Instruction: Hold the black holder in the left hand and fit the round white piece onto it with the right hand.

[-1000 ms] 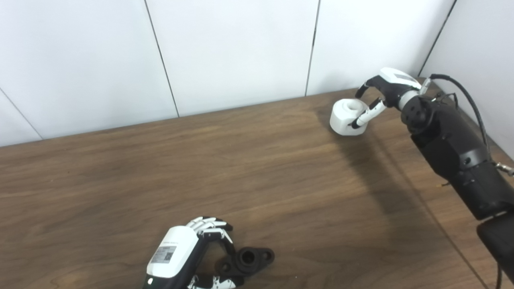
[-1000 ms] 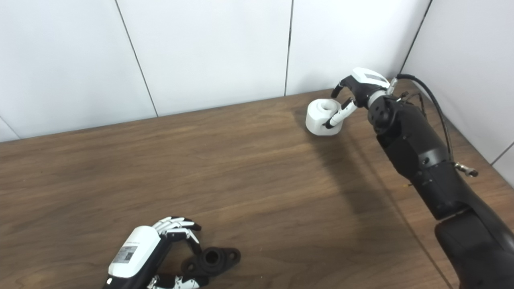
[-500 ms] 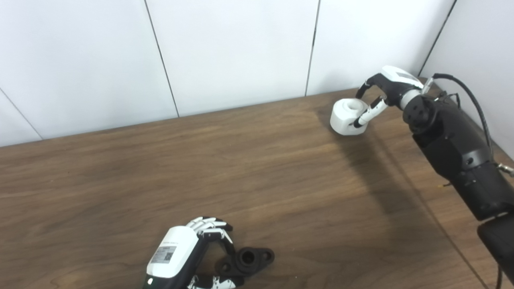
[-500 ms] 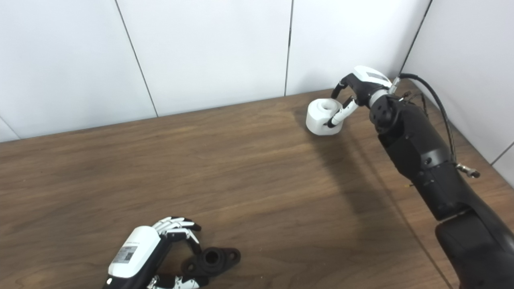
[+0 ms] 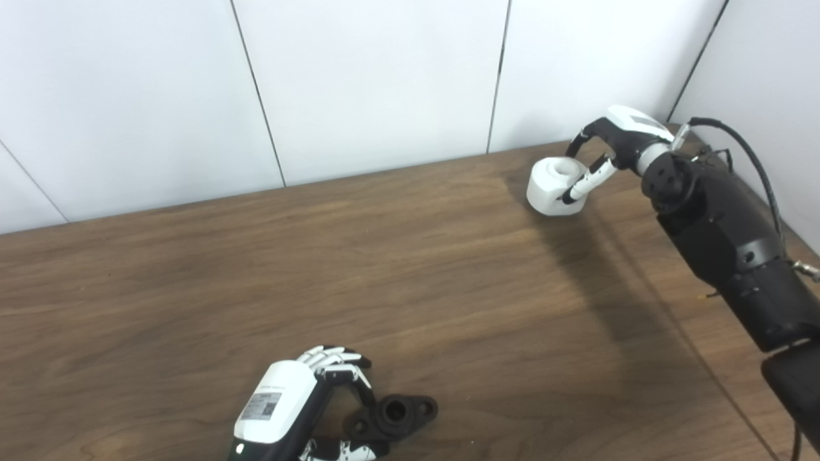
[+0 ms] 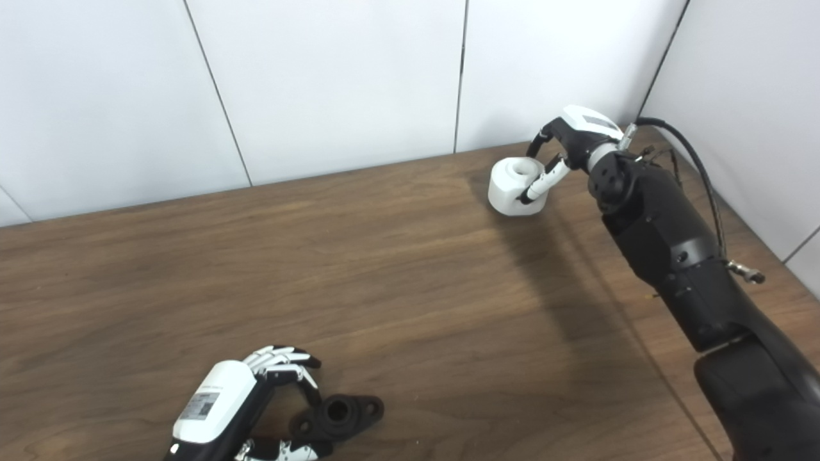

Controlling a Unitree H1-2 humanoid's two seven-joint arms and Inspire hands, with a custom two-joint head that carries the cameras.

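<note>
The black holder (image 5: 398,415) lies flat on the wooden table (image 5: 410,269) near its front edge, its round socket facing up. My left hand (image 5: 301,403) comes in from the bottom with fingers and thumb curled around the holder's left end. Far off at the back right, my right hand (image 5: 605,150) is shut on the round white piece (image 5: 552,186). The thumb presses the piece's near side and the fingers reach over its far side. The piece has a hole in its top and sits slightly tilted at table level.
White wall panels (image 5: 371,83) rise right behind the table's back edge, and a side wall (image 5: 769,83) closes the right. A black cable (image 5: 743,147) loops off my right forearm. Bare wood lies between the two hands.
The right hand and the white piece have shifted up very slightly. The left hand and the black holder look the same.
</note>
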